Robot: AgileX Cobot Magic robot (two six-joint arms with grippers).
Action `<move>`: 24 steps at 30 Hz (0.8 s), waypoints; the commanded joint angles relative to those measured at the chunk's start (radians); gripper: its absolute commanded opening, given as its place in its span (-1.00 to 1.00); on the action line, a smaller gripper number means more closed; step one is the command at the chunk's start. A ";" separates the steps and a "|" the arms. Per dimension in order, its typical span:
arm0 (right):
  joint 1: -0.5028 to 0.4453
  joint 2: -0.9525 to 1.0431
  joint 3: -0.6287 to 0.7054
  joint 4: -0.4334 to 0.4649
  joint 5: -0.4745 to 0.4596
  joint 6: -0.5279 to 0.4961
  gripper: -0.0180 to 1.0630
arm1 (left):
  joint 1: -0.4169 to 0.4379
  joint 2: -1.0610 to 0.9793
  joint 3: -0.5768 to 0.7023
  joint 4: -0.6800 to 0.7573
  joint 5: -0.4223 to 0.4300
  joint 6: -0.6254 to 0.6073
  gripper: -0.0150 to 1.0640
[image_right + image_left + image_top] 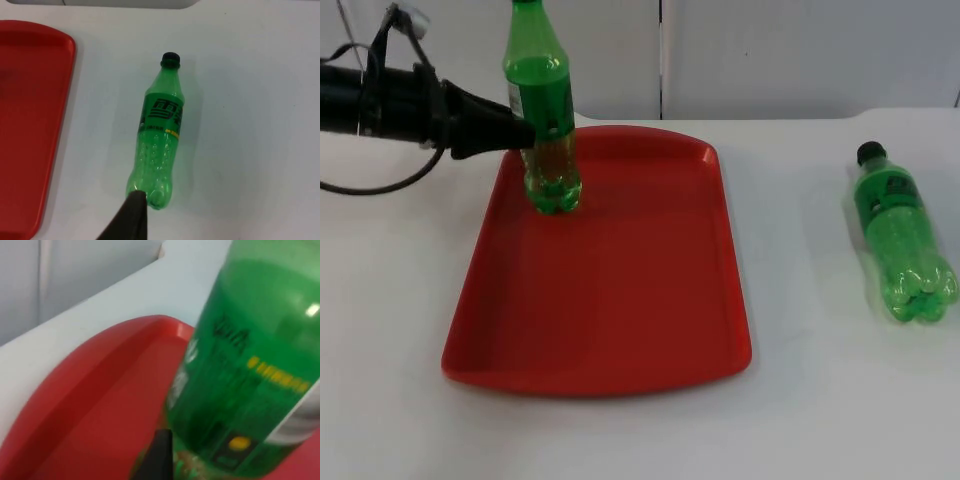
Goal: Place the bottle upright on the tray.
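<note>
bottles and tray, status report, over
Left gripper at the upright bottle on the red tray, far corner. Right gripper above the second bottle, lying flat on the table right of the tray. Nothing in the way.

upright bottle [544, 110]: cap cut off by top view's upper edge | left gripper [528, 135]: a fingertip visible in front of that bottle, grip unclear | bottle label in left wrist view [260, 365]: blurred, unreadable
</note>
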 commanded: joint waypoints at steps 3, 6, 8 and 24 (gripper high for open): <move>-0.004 -0.003 0.000 -0.005 0.002 -0.015 0.96 | -0.014 -0.039 0.002 0.058 0.016 -0.134 0.60; -0.004 -0.003 0.000 -0.005 0.002 -0.015 0.96 | -0.014 -0.053 0.011 0.081 0.016 -0.202 0.60; -0.004 -0.003 0.000 -0.005 0.002 -0.015 0.96 | -0.019 -0.061 0.011 0.104 0.016 -0.232 0.60; -0.004 -0.003 0.000 -0.005 0.010 -0.015 0.96 | -0.026 -0.181 0.203 0.164 -0.148 -0.359 0.60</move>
